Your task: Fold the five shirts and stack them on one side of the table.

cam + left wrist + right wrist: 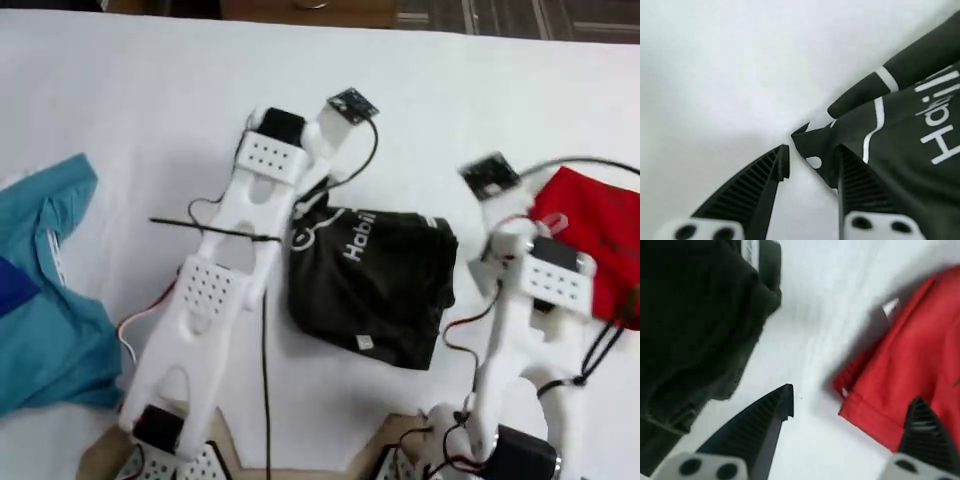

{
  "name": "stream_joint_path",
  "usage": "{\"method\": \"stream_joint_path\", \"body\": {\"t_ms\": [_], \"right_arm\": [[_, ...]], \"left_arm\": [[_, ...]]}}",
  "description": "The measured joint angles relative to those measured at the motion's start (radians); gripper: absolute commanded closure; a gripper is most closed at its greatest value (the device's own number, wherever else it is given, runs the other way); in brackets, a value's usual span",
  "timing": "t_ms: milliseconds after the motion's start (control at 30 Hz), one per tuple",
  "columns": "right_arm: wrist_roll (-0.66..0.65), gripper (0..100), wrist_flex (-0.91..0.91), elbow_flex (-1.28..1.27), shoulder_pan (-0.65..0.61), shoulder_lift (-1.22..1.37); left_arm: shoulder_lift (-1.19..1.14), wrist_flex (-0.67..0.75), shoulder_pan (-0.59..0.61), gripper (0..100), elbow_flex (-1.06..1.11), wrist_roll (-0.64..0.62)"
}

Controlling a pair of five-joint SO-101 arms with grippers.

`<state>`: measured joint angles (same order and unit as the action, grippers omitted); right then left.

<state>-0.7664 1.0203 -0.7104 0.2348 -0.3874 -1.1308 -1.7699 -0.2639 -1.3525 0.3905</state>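
Observation:
A folded black shirt with white print lies at the table's middle. My left gripper is open at its far left corner, and that corner of the black shirt pokes between the fingers, low over the cloth. A red shirt lies at the right. My right gripper stands wide open over the white gap, with the red shirt's hem between its fingers and the black shirt off to one side. A teal shirt with a blue patch lies spread at the left edge.
The white table cover stretches bare across the far half. Both white arms rise from the near edge, with loose black cables hanging beside them. A wooden strip runs beyond the far edge.

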Motion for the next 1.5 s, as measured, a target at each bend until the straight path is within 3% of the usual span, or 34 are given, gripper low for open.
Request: {"method": "stream_joint_path", "body": {"t_ms": [267, 433, 667, 933, 1333, 1500], "right_arm": [[0.098, 62.3, -0.014, 0.041, -0.229, 0.052], [0.123, 60.4, -0.031, 0.124, -0.239, 0.232], [0.123, 53.8, 0.063, 0.358, -0.245, 0.459], [0.123, 53.9, 0.169, 0.535, -0.249, 0.712], [0.124, 83.2, 0.261, 0.647, -0.261, 0.810], [0.081, 87.7, 0.242, 0.680, -0.261, 0.812]], "left_arm": [[0.055, 0.000, -0.002, 83, -0.006, 0.000], [0.272, 0.000, 0.017, 83, 0.038, 0.000], [0.554, 0.000, 0.115, 83, 0.307, 0.000], [0.623, 0.003, 0.302, 83, 0.493, 0.009], [0.629, 0.037, 0.387, 83, 0.516, 0.009], [0.629, 0.037, 0.390, 83, 0.516, 0.009]]}}
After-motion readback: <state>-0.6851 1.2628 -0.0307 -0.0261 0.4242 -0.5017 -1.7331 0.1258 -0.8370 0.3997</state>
